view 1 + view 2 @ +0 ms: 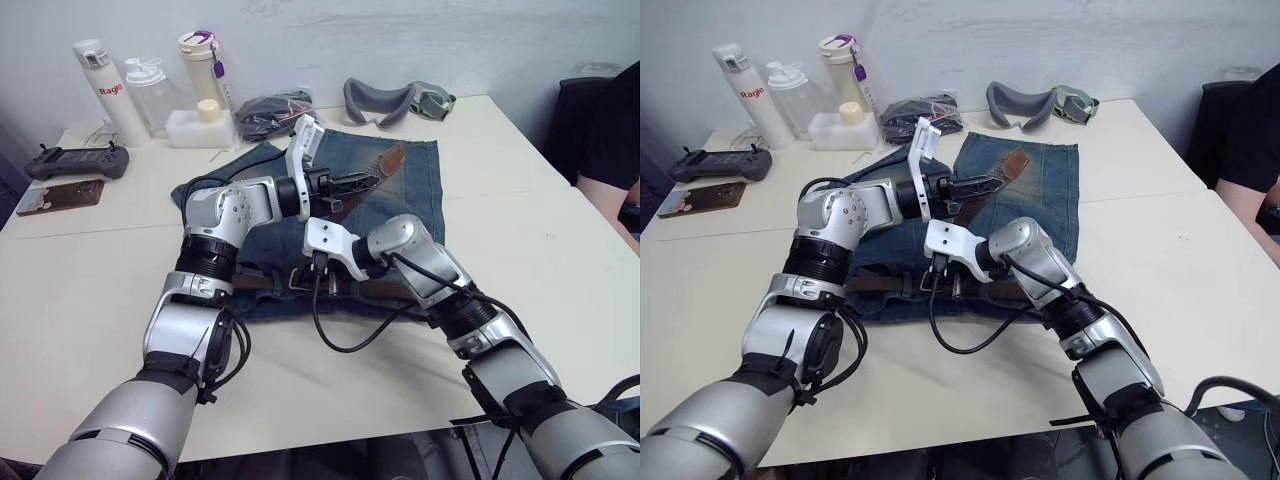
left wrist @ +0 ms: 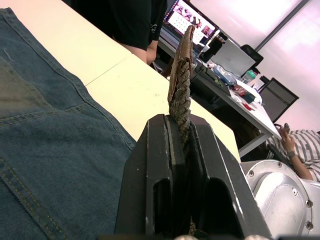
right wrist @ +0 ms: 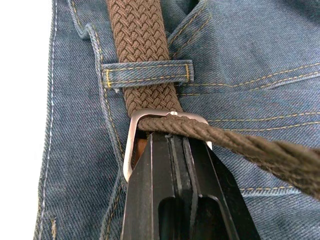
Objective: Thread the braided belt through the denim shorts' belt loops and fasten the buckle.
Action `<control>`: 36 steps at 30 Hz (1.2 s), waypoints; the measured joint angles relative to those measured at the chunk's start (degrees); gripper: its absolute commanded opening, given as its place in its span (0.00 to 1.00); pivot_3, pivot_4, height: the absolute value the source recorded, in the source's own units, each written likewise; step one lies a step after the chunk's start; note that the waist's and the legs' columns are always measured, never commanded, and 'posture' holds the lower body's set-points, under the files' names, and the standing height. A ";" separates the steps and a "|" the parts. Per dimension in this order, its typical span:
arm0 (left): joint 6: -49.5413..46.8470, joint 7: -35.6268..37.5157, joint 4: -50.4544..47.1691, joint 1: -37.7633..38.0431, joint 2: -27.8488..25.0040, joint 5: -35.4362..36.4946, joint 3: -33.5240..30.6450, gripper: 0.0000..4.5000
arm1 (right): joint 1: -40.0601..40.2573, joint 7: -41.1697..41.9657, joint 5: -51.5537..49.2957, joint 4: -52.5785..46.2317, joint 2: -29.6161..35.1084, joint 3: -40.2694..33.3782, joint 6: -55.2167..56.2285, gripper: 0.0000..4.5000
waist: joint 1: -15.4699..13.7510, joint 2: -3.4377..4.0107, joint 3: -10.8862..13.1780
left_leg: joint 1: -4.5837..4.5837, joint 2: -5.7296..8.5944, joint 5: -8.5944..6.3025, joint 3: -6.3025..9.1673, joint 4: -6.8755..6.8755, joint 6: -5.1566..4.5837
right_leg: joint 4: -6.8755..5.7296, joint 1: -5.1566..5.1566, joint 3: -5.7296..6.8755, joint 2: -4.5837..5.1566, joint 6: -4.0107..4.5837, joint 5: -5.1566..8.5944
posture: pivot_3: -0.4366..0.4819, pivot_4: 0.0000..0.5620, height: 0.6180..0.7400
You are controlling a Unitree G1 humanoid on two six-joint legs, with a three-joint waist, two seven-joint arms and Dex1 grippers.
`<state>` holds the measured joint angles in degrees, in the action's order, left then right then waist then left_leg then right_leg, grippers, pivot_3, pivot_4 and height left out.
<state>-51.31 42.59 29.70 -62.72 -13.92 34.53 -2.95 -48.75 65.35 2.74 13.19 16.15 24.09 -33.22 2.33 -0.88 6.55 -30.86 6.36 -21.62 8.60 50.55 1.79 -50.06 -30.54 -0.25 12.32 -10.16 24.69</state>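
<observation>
Two claws are seen over the denim shorts [image 1: 400, 200], which are spread flat on the pale table [image 1: 560, 250] with the waistband towards the robot. The braided belt [image 3: 137, 45] is laid along the waistband and is passed under one of the belt loops [image 3: 147, 74], as seen in the right wrist view. Just past that loop the buckle [image 3: 131, 145] is lying on the denim, and the belt's free length is drawn through its silver frame and away across the shorts. The right claw [image 3: 172, 142] is pressed together at the buckle, its tips against the frame but not gripping it. The left claw [image 2: 181, 127] is clamped on the belt's free end, which is held raised above the shorts, the woven strap gripped between the fingers [image 2: 157, 165] and the tan leather tip [image 1: 392, 158] standing out beyond them. At the far edge of the table, a grey goggle strap [image 1: 378, 102], a black bundle of fabric [image 1: 270, 112] and three bottles [image 1: 150, 90] are seen, with a black controller [image 1: 75, 160] to the robot's left
</observation>
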 measured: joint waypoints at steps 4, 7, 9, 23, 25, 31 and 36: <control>-2.66 -1.66 -6.88 4.00 -3.50 0.68 -3.51 0.00 | 5.03 -1.34 -6.01 -7.20 1.06 -6.69 -8.63 0.01 | -0.63 0.01 0.08 | -0.05 0.01 0.08 0.16 -0.40 0.07 | 0.30 -0.04 -0.05 -0.12 0.01 0.00 | 0.48 0.27 0.19; -5.00 -2.80 -13.54 7.75 -5.91 1.59 -5.55 0.00 | 8.86 -4.16 -12.01 -12.90 1.34 -14.00 -18.69 0.01 | -0.87 0.05 0.32 | -0.26 0.05 0.11 0.34 -0.52 0.06 | 0.55 -0.09 -0.04 -0.20 0.01 0.00 | 0.48 0.27 0.19; -5.93 -3.02 -17.06 9.54 -6.47 1.77 -5.22 0.00 | 9.81 -6.78 -14.30 -15.64 2.28 -17.50 -23.72 0.01 | -0.88 0.03 0.58 | -0.32 0.15 0.14 0.35 -0.54 0.00 | 0.62 -0.09 -0.07 -0.16 0.01 -0.01 | 0.48 0.27 0.19; -0.35 0.34 -28.67 16.05 -11.59 -4.27 7.07 0.00 | 9.48 -15.09 -24.63 -26.75 15.96 -32.71 -31.10 0.01 | -0.76 -0.05 1.44 | -0.31 0.11 0.22 0.21 -0.64 -0.06 | 0.68 -0.10 -0.06 0.14 -0.06 -0.04 | 0.48 0.27 0.19; 0.27 0.54 -28.59 16.04 -11.59 -4.46 7.05 0.00 | 9.49 -15.06 -25.31 -27.96 16.65 -31.62 -29.75 0.01 | -0.74 -0.06 1.45 | -0.31 0.10 0.22 0.20 -0.65 -0.07 | 0.72 -0.10 -0.06 0.15 -0.07 -0.05 | 0.48 0.27 0.19; 0.35 -1.90 -26.27 15.73 -11.09 -4.28 2.60 0.00 | 11.03 -13.05 -29.80 -33.99 19.54 -27.81 -28.90 0.01 | -0.80 -0.17 1.63 | -0.33 0.08 0.23 0.25 -0.71 -0.10 | 0.83 -0.08 -0.04 0.14 -0.08 -0.05 | 0.48 0.27 0.19; -3.53 -5.96 -24.84 15.95 -11.81 -1.26 -5.61 0.00 | 12.81 -15.80 -31.34 -33.72 14.36 -22.84 -29.11 0.01 | -0.43 -0.20 1.67 | -0.29 0.02 0.25 0.24 -0.73 -0.08 | 0.84 -0.09 -0.07 0.10 -0.12 -0.08 | 0.48 0.27 0.19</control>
<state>-54.84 36.63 4.86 -46.77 -25.72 33.27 -8.57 -35.93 49.55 -28.60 -20.53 30.51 1.25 -62.33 1.90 -1.09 8.22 -31.14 6.38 -21.37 8.84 49.82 1.71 -49.22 -30.62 -0.31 12.43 -10.28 24.62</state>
